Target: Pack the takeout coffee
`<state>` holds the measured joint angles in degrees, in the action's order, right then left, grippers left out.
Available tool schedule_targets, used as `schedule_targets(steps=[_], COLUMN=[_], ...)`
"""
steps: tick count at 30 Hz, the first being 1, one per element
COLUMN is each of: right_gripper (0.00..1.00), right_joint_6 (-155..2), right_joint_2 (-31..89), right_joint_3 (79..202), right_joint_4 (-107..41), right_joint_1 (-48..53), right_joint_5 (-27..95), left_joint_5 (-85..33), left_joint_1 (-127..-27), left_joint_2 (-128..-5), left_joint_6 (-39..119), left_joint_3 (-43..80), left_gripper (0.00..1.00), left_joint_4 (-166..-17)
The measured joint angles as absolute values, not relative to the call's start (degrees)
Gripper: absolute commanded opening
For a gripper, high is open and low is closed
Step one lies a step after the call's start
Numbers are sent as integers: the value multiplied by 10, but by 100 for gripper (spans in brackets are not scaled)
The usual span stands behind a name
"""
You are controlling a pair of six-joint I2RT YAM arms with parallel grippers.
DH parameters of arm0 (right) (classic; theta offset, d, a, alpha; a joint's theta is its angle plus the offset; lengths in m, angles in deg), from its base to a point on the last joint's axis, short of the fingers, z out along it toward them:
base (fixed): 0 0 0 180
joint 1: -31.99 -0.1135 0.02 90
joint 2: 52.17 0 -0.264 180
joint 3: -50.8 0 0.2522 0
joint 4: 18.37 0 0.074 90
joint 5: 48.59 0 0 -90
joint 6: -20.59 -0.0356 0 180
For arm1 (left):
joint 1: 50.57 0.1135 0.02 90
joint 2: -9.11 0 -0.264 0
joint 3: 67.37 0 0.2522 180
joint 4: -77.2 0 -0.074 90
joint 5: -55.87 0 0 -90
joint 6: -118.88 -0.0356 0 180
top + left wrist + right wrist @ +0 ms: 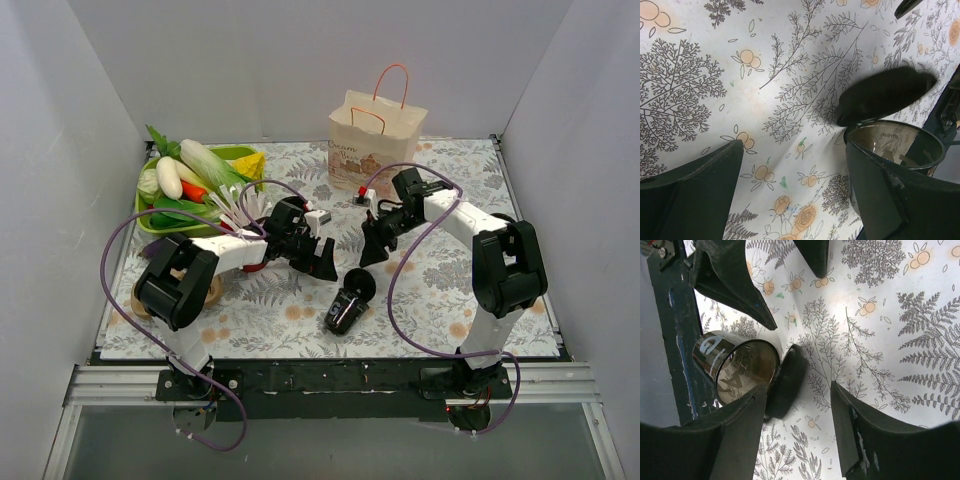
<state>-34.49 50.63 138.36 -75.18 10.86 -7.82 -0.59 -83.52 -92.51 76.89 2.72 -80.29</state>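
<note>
A dark cup (343, 311) lies on its side with no lid on, its open mouth toward the far side. A loose black lid (363, 285) leans against its rim. No lidded black cup shows in any view. My left gripper (322, 258) is open and empty, just left of the lid. My right gripper (372, 248) is open and empty, just beyond the lid. In the left wrist view the cup (900, 145) and lid (885, 95) sit beside the right finger of the left gripper (795, 190). In the right wrist view the cup (735, 367) and lid (787, 380) lie by the left finger of the right gripper (797, 425).
A paper bag (377, 140) with red handles stands open at the back. A green tray (228, 153) of toy vegetables sits at the back left. A red cup with white straws (235, 212) stands behind my left arm.
</note>
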Motion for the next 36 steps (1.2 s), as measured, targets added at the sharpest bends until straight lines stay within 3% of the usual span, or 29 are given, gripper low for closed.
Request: schedule_targets(steps=[13,27,32,35,36], right_gripper=[59,61,56,45,32], right_joint_6=[-319,-199,-150,-121,-115], right_joint_2=[462,449,490,533,544], right_joint_3=[1327,1270,1278,1296,1302], right_joint_4=[-763,-916,-959,-984,-990], right_joint_1=[110,107,84,66,62], right_joint_5=[-62,-160,-177,-180,-181], left_joint_5=[3,16,2,-9,-11], left_joint_1=[-836,-836,-836,-838,-838], left_joint_2=[-894,-799,-798,-798,-798], left_joint_6=[747,671,649,638,635], left_joint_3=[28,27,27,28,28], left_gripper=[93,93,93,94,93], left_joint_4=[-803,-765,-737,-724,-721])
